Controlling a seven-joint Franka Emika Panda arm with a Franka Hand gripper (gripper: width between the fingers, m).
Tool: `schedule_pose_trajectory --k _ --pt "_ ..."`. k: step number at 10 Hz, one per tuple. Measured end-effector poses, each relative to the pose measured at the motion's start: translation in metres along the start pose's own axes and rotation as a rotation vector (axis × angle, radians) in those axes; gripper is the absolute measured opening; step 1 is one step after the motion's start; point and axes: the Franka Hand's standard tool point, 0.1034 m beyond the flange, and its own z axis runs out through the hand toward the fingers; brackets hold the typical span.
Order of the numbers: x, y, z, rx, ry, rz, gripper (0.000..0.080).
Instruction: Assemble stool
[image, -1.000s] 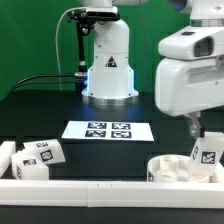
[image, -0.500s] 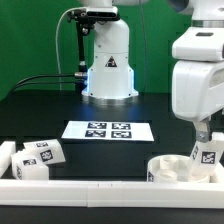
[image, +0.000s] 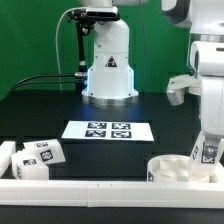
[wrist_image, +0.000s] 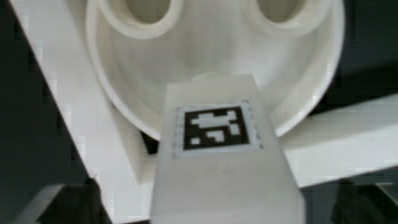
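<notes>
Risk: we judge the leaning leg (wrist_image: 214, 125) could tip or skid if one finger meets it first, which closing off-centre would cause.
Knock-on: a tilted leg would miss its hole in the seat (image: 170, 168).
Arm pose: the arm (image: 212, 85) reaches straight down at the exterior view's right, wrist vertical.
End effector (image: 208, 137): jaws spread wide either side of the leg, gripping nothing.
Stool parts: the seat lies flat on the worktop (image: 40, 110). The leg leans at its rim, on it or beside it, we cannot tell. The spare legs (image: 35, 157) lie close together, at the exterior view's left.
</notes>
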Motion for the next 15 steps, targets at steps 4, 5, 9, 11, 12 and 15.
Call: schedule_pose_trajectory --k 4,5,9,11,12,15 --pt "-0.001 0.001 0.0 0.0 0.0 0.184 0.038" --pt "-0.002 0.001 0.0 0.0 0.0 0.263 0.0335" --pt "-0.006 0.019 0.0 0.031 0.006 0.785 0.0335" --pt "-0.014 0.02 -0.001 0.035 -0.018 1.052 0.0337" --pt "-0.015 0.022 -0.002 0.03 -0.019 1.085 0.0337" --pt "-0.021 0.025 0.0 0.008 -0.011 1.292 0.0337"
